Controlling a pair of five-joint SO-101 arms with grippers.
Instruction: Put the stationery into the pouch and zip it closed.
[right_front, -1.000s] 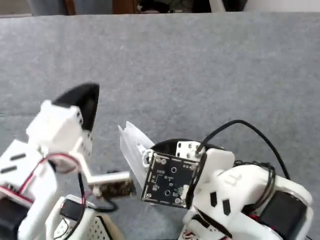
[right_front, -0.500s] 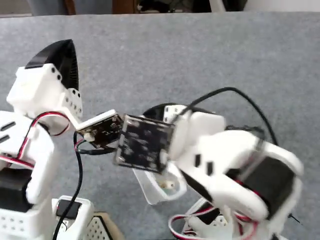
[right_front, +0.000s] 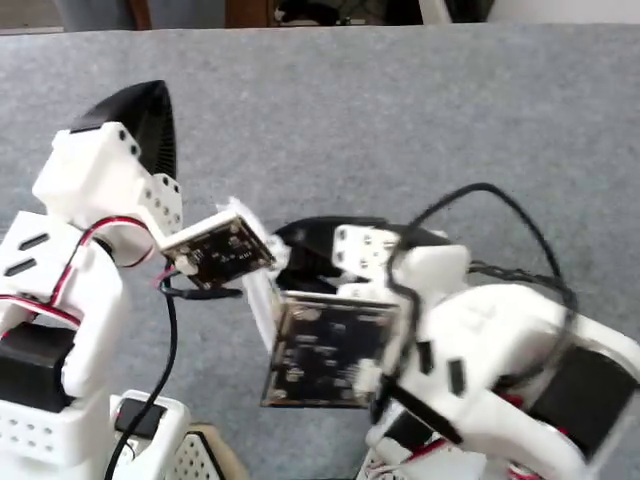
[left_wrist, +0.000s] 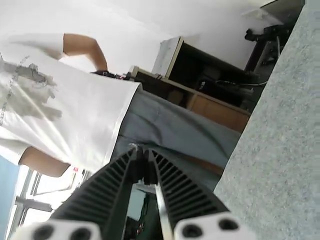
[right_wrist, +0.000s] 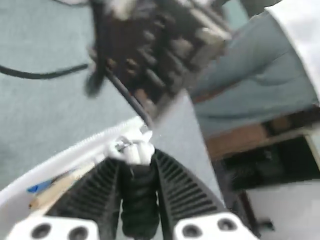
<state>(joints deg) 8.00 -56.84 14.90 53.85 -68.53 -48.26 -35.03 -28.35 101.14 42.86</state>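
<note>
Obstacles: your left arm's camera board (right_front: 215, 250) sits just beside the pouch (right_wrist: 75, 150), right beyond its rim as seen from your right gripper (right_wrist: 135, 157). A black cable (right_wrist: 40, 75) trails from that board near the pouch. In the high view your right arm's own camera board (right_front: 325, 350) hangs over the pouch and covers most of it. Room: the grey counter (right_front: 420, 120) runs wide beyond the pouch, out to its far edge. Your left gripper (left_wrist: 142, 162) is raised well apart from the pouch, fingers together with nothing visible between them, aimed out past the counter's edge. Your right fingers are clamped on the white zip pull (right_wrist: 131, 147) at the pouch's rim. Pouch: white, with a toothed zip line along the rim and the mouth partly open. Inside lie a wooden pencil (right_wrist: 55, 187) and a blue item (right_wrist: 36, 189). The pouch is lifted off the counter.
</note>
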